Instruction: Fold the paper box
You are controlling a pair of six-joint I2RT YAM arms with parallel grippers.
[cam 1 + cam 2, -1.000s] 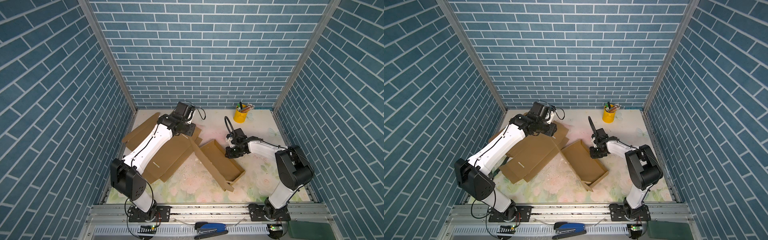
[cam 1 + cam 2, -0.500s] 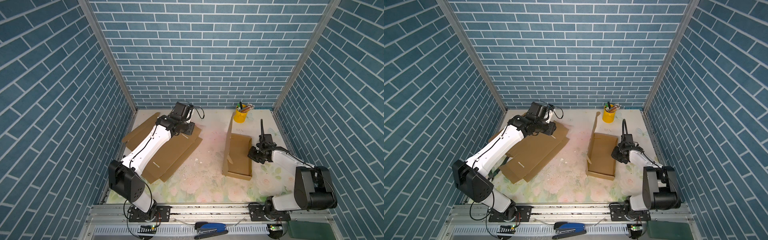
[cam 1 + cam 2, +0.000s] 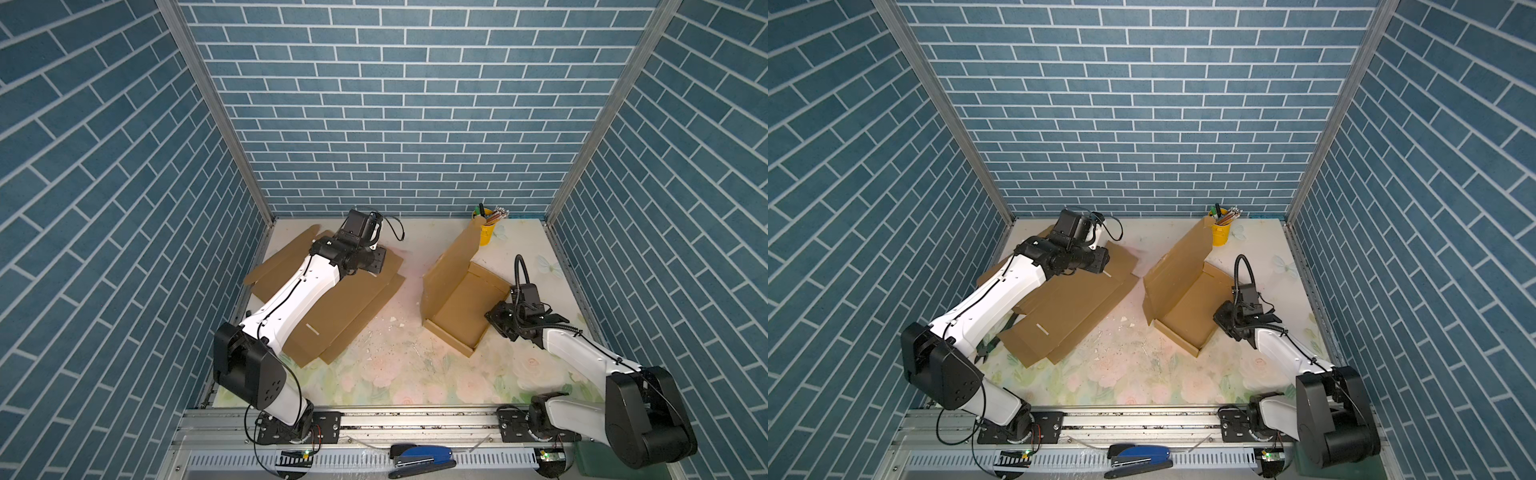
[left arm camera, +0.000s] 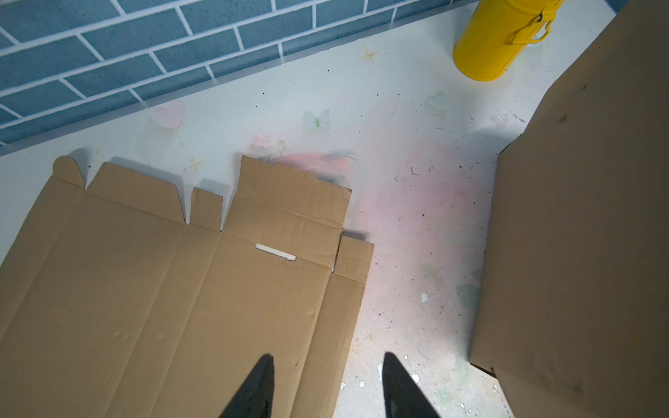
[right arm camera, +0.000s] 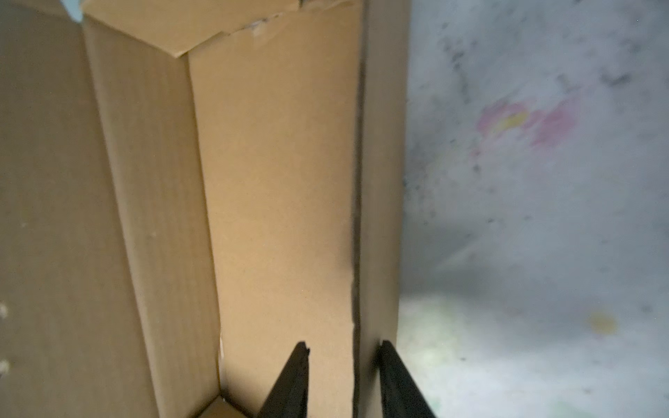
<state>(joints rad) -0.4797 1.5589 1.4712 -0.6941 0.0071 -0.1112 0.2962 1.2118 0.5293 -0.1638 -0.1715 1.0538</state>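
Print on the paper box (image 3: 461, 316): none you can read.
Label on the yellow pen cup (image 4: 496, 43): none you can read.
Elsewhere: nothing legible.

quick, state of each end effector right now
Left end effector: open, empty, over the flat cardboard.
Right end effector: open, straddling the box wall, not clamped.

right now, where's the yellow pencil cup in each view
In a top view: yellow cup at the back, right of middle, partly behind the box's raised flap.
In a top view: same place, beside the flap's tip.
Left wrist: cup near the brick wall, beside the flap, rim cut off.
Right wrist: not in it.
Shared landmark: the raised flap.
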